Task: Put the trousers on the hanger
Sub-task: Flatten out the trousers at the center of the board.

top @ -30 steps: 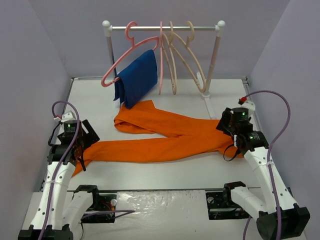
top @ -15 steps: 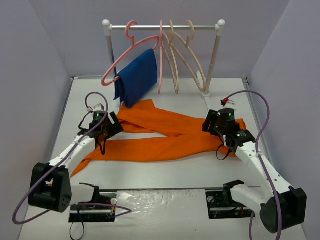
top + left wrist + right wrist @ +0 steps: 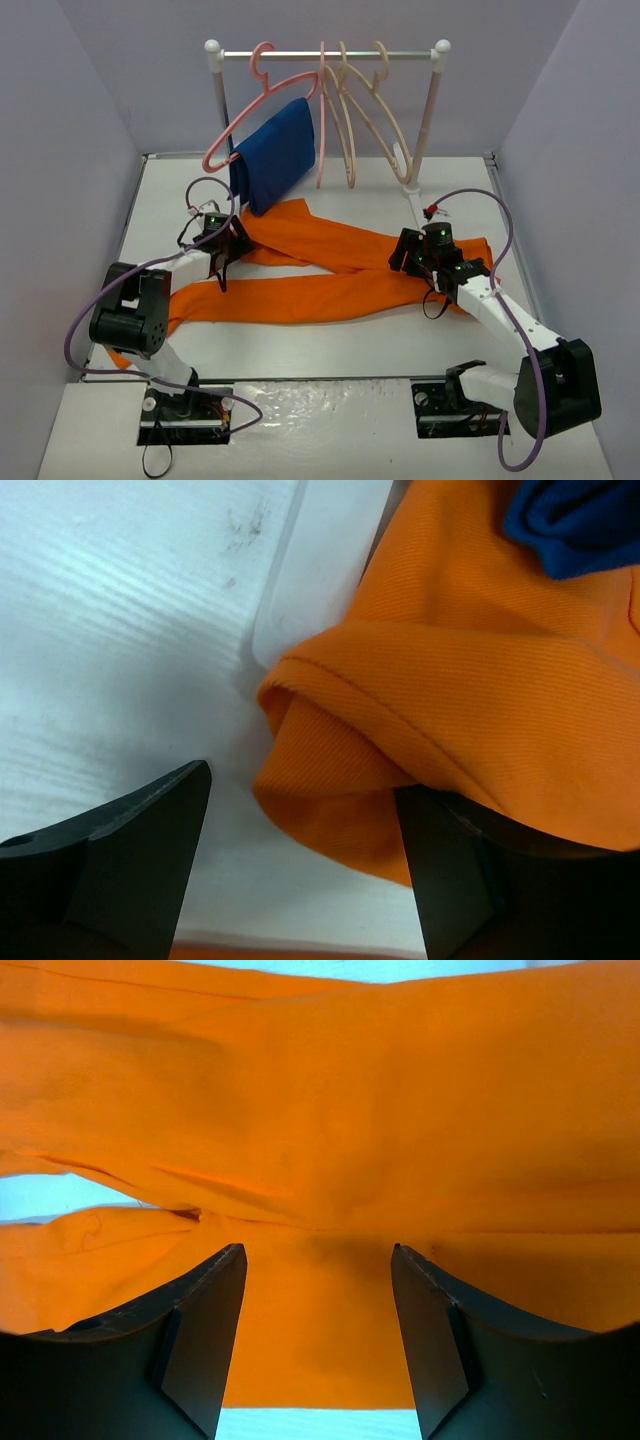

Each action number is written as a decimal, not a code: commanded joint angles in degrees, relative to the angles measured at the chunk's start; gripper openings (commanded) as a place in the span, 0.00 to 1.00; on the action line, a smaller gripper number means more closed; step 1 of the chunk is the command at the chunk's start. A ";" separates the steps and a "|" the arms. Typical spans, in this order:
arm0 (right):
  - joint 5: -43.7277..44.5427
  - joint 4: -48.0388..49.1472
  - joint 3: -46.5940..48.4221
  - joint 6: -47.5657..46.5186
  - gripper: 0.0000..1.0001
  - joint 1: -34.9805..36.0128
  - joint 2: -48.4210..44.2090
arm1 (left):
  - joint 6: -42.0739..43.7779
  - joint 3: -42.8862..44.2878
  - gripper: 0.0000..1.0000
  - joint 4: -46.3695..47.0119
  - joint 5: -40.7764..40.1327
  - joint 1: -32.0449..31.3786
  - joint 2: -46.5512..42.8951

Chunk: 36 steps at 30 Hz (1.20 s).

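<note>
The orange trousers lie flat across the table, one leg end folded near the rack's left foot. My left gripper is low at that folded end. In the left wrist view it is open, with the rounded fold between the fingers and against the right finger. My right gripper hovers over the trousers' right part. It stands open with only flat orange cloth below it. Two cream-beige hangers hang on the rail at the back.
A pink hanger on the rail carries a dark blue cloth, whose corner hangs just above the orange fold. A second pink hanger hangs beside the beige ones. The rack's posts stand behind the trousers.
Both arms have stretched forward from the table's sides: the left gripper to the folded leg end, the right gripper leftward over the trousers. Both stay open, and the trousers have hardly moved.
</note>
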 commanded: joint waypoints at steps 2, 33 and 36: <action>-1.29 5.74 -0.69 0.79 0.57 0.51 0.30 | -0.59 3.86 0.53 6.62 -2.70 0.01 3.00; 2.81 3.96 -1.94 1.20 0.57 0.53 -2.79 | 27.30 8.54 0.74 -38.50 -38.00 -7.61 -40.31; 5.12 3.37 -0.96 0.86 0.57 0.60 -3.17 | 25.86 10.50 0.75 -42.39 -35.56 -7.61 -42.39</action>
